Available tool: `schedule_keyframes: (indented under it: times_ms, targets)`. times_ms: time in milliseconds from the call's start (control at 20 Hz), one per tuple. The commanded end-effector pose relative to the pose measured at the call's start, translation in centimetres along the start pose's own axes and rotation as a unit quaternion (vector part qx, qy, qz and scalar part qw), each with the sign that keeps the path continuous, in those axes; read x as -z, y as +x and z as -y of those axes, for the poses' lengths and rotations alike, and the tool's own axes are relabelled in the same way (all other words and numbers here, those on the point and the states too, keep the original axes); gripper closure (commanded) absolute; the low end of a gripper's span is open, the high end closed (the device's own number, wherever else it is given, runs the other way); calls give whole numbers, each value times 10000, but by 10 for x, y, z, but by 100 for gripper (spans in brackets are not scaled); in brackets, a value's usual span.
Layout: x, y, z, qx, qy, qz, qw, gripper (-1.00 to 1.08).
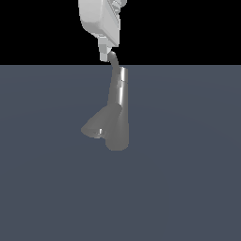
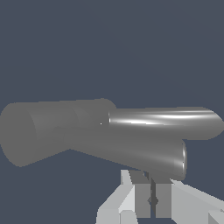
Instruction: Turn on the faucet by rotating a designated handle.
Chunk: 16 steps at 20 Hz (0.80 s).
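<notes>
No readable text, labels, brand marks, numbers or signs appear on anything in either camera view.

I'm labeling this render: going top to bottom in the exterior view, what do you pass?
claw → handle → faucet column → spout → faucet base.

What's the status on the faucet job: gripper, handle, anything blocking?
Gripper at the top of the faucet, fingers straddling the thin handle; contact unclear. Faucet upright, spout toward exterior view's left. Nothing in the way.
</notes>
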<state>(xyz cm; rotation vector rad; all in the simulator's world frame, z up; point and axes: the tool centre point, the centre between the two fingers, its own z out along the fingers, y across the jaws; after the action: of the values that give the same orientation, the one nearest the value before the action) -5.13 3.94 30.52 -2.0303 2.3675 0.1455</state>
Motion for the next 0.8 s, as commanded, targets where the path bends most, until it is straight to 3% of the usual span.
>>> schedule_keyframes:
  times_ms: [0,300,350,400,750]
  targets:
    - [-1,28,0,-108,-30,0,9999,108]
    - [2,66,-3,-120,-37,-2,9999,108]
    - [2,66,-3,-120,-37,-2,9999,108]
    - [1,43,0,49,-31,21,10000,108]
    - [-4,66,14,5,-33,16,10000,108]
